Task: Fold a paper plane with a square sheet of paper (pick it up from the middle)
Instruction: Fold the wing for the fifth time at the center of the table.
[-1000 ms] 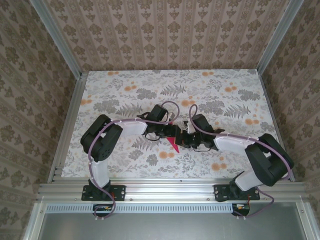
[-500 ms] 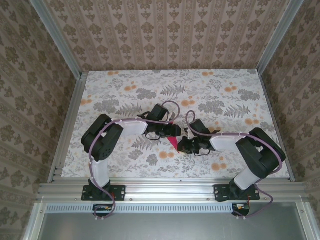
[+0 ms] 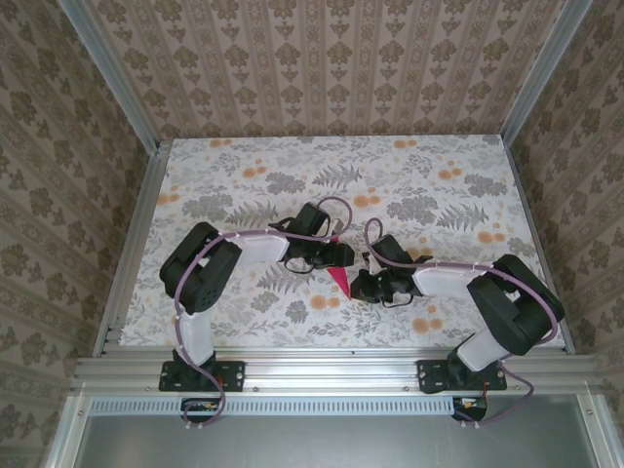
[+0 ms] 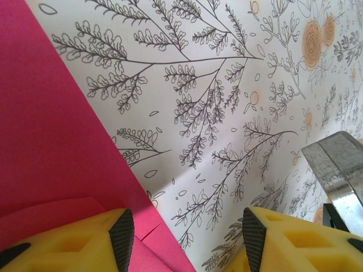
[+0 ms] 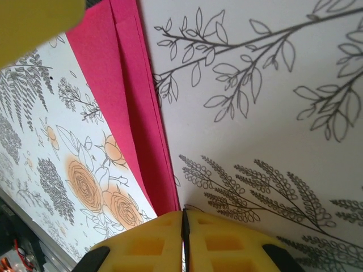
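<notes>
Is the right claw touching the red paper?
Touching. Right wrist view: the red paper runs straight into the seam between the fingers of the shut right claw.

There are one folded piece of red paper (image 3: 339, 281), one flowered table (image 3: 244, 166), two robot arms (image 3: 210, 268) (image 3: 492, 292) and two grippers, namely the left gripper (image 4: 184, 232) and the right gripper (image 5: 183, 226).

The black-and-white jointed left arm (image 3: 200, 271) and right arm (image 3: 512, 307) carry lilac cables (image 3: 331, 201); the yellow foam fingers (image 5: 147, 243) have black edges.
</notes>
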`<state>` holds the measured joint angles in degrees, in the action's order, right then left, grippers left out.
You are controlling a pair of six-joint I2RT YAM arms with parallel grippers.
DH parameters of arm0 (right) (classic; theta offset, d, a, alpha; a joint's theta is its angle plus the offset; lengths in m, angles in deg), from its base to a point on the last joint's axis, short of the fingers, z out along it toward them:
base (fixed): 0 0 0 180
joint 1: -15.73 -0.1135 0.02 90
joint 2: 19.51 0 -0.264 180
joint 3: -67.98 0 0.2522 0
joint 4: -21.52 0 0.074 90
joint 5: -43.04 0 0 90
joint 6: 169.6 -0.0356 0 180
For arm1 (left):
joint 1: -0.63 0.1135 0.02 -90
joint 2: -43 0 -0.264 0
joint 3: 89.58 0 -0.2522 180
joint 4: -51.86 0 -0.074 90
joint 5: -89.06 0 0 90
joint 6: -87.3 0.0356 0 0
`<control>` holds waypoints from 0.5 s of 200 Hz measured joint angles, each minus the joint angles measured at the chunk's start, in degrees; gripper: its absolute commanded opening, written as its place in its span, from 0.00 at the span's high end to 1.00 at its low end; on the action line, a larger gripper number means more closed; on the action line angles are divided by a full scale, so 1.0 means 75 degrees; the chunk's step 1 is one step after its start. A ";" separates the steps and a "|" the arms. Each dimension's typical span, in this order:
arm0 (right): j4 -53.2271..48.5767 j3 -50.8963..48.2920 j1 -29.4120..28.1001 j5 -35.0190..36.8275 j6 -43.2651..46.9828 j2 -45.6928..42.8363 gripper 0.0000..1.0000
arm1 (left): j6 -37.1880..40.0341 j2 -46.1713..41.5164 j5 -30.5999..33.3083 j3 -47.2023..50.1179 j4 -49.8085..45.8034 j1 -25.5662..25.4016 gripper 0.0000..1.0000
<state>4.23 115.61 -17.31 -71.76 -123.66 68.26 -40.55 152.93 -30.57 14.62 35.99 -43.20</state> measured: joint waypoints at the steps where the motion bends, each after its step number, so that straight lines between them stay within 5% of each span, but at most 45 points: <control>1: -0.0003 0.0000 0.0000 0.0000 0.0003 -0.0003 0.89 | 0.0000 0.0000 0.0000 0.0000 0.0000 0.0000 0.43; 100: 0.0108 0.0003 -0.0032 -0.0064 -0.0303 -0.0968 0.88 | 0.0000 0.0029 -0.0055 -0.0047 -0.0058 0.0000 0.43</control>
<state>5.04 115.63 -17.55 -72.24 -125.93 61.00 -40.55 153.15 -30.99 14.27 35.56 -43.20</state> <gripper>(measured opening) 0.115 0.566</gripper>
